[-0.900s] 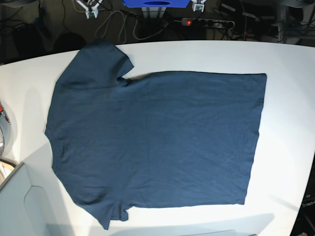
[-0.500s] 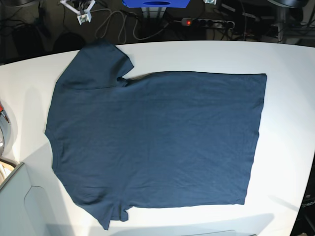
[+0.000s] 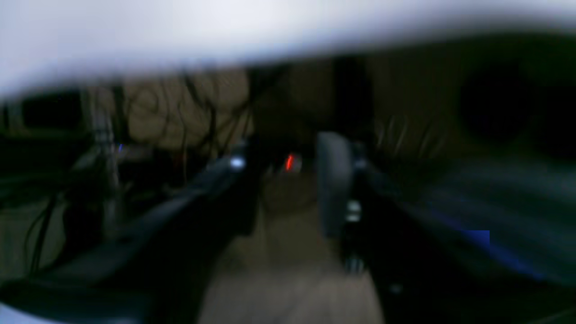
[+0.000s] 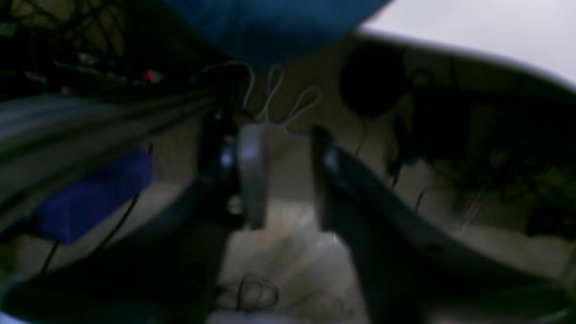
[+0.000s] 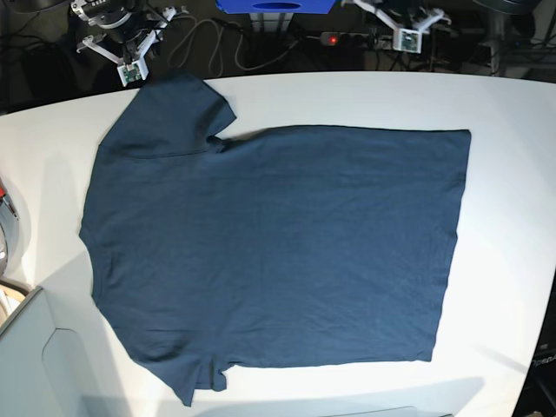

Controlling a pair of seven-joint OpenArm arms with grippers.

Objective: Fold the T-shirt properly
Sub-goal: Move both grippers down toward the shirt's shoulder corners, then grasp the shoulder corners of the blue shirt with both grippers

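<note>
The dark navy T-shirt (image 5: 278, 243) lies spread flat on the white table (image 5: 512, 113), neck end to the left, hem to the right, with one sleeve (image 5: 174, 109) at the far left corner. My right gripper (image 5: 129, 54) hovers open and empty just beyond that sleeve, past the table's far edge. In the blurred right wrist view the right gripper (image 4: 288, 180) shows a gap between its fingers, with blue shirt cloth (image 4: 270, 22) above. My left gripper (image 5: 405, 28) hovers open and empty behind the far edge, right of centre. The left wrist view shows the left gripper (image 3: 281, 180) open over the floor.
A blue box (image 5: 276, 5), a power strip with a red light (image 5: 365, 39) and cables lie on the dark floor behind the table. A grey tray (image 5: 30, 356) sits at the front left corner. A metallic object (image 5: 7, 213) shows at the left edge.
Both grippers have come further into the base view at the far edge. The right one moved up toward the sleeve. The shirt has not moved.
</note>
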